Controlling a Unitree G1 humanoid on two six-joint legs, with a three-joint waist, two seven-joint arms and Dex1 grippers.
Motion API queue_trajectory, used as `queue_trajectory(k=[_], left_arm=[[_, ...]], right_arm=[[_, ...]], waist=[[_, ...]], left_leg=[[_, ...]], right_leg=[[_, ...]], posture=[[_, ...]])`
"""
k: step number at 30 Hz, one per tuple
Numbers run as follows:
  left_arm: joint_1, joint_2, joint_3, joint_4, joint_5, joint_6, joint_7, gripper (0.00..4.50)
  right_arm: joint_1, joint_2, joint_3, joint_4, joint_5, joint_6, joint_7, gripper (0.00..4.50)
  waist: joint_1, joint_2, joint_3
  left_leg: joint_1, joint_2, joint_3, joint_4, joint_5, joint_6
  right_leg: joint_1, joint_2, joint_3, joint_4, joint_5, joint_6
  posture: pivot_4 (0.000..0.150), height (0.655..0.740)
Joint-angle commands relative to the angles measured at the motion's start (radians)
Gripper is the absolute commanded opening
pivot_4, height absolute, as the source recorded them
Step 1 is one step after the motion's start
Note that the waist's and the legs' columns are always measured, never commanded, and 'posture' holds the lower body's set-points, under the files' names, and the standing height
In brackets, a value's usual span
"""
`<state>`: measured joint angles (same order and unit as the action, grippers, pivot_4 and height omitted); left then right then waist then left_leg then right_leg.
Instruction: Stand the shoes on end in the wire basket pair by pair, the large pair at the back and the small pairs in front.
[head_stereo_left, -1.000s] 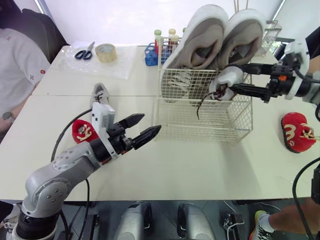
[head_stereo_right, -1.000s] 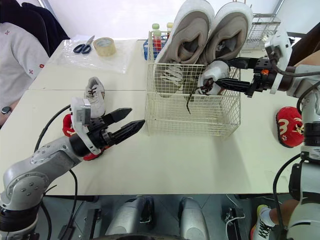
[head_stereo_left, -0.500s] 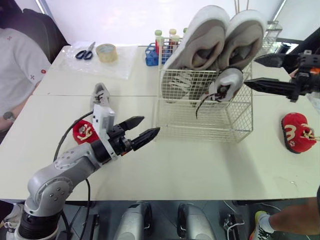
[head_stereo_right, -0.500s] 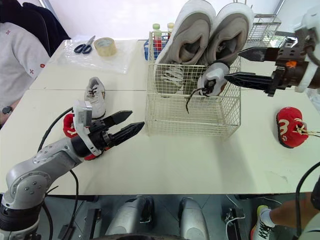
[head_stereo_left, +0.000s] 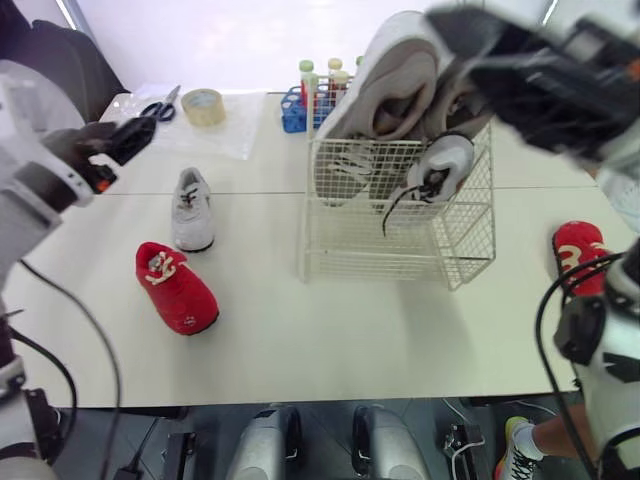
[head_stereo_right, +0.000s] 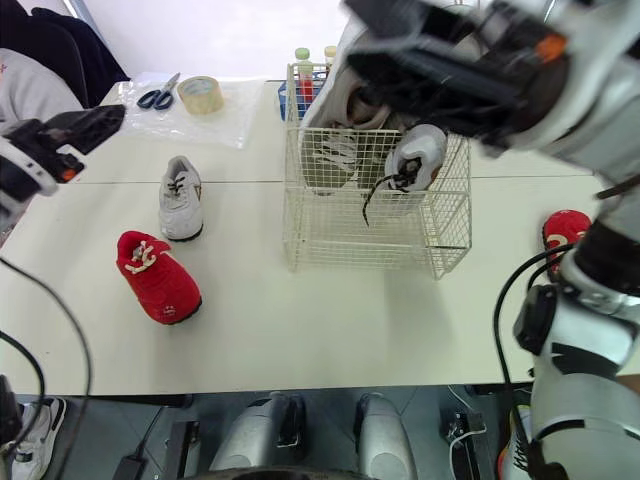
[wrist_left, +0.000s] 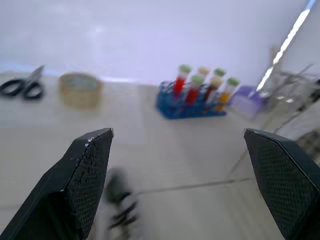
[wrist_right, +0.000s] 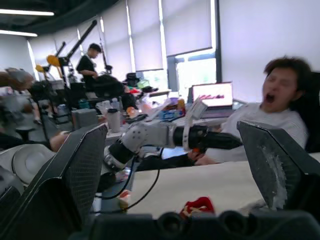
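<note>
left of the wire basket (head_stereo_left: 400, 250), a red shoe (head_stereo_left: 177, 287).

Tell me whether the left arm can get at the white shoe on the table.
Probably yes: the white shoe lies in the open, clear of the nearby red shoe, and the open left pincer is on that side.

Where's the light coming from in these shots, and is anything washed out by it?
Left eye view: the back wall glares white behind the tape roll, and the wire basket throws only a faint, soft shadow on the table. Left wrist view: daylight through a gap between the blinds shows as a bright streak. Right wrist view: daylight comes through the blinded windows.
</note>
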<state>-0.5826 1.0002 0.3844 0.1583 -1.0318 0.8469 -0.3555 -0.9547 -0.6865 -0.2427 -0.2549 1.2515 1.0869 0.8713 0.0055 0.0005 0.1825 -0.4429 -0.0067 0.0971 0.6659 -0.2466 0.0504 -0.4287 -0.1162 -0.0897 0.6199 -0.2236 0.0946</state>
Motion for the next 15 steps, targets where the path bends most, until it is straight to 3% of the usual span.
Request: queue_trajectory(k=[1,3,7,10,15], left_arm=[[-0.093,0.058,-0.108,0.302,0.172,-0.017,-0.217,4.35],[-0.167,0.072,-0.183,0.469,0.250,0.043,-0.301,4.35],[-0.303,0.026,-0.249,0.746,0.381,-0.012,-0.472,4.35],[-0.374,-0.009,-0.285,0.858,0.464,-0.052,-0.591,4.35],[-0.477,-0.071,-0.281,1.007,0.577,-0.149,-0.641,4.35]], right_arm=[[0.038,-0.051,0.135,-0.132,-0.136,-0.087,0.130,4.49],[0.051,-0.060,0.177,-0.156,-0.177,-0.116,0.164,4.49],[0.072,-0.055,0.223,-0.175,-0.230,-0.155,0.183,4.49],[0.093,-0.081,0.252,-0.212,-0.265,-0.163,0.196,4.49],[0.119,-0.105,0.258,-0.236,-0.289,-0.163,0.191,4.49]], waist=[[0.006,0.000,0.000],[0.009,-0.001,0.000],[0.007,-0.009,0.000],[0.007,-0.011,0.000],[0.004,-0.015,0.001]], left_leg=[[0.000,0.000,0.001,0.001,-0.001,0.001],[0.000,0.000,0.003,0.001,-0.001,0.002],[0.000,0.001,0.004,0.002,-0.001,0.002],[0.000,0.001,0.004,0.002,-0.002,0.002],[-0.001,0.001,0.005,0.002,-0.002,0.002]], right_leg=[[0.000,0.000,0.000,0.000,0.000,0.000],[0.000,0.000,0.000,-0.001,0.000,0.002],[0.000,0.000,0.001,-0.002,0.002,0.004],[-0.001,0.000,0.001,-0.002,0.002,0.004],[-0.002,-0.001,0.001,-0.002,0.002,0.004]], posture=[[0.150,0.7371],[0.150,0.7371],[0.150,0.7371],[0.150,0.7371],[0.150,0.7371]])
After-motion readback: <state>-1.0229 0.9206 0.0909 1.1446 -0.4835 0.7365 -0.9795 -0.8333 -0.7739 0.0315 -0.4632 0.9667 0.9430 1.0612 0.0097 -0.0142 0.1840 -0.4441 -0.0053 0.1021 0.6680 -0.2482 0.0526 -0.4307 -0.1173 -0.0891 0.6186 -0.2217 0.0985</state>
